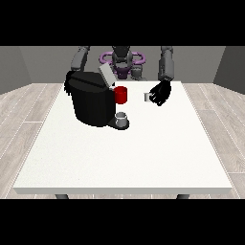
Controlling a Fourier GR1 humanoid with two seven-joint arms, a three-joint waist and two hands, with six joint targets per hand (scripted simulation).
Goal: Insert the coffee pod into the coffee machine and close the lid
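Front view, unlabelled coffee machine point(91, 103), lid point(105, 74) up

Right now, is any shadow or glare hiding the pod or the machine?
Front view: even light, no glare; the black machine shows little surface detail; the pod, pale against the dark hand at the view's right, stands out clearly.

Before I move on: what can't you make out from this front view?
- Hand at the view's left: mostly hidden behind the coffee machine.
- Coffee pod at the hand at the view's right: too small to tell how it is held.
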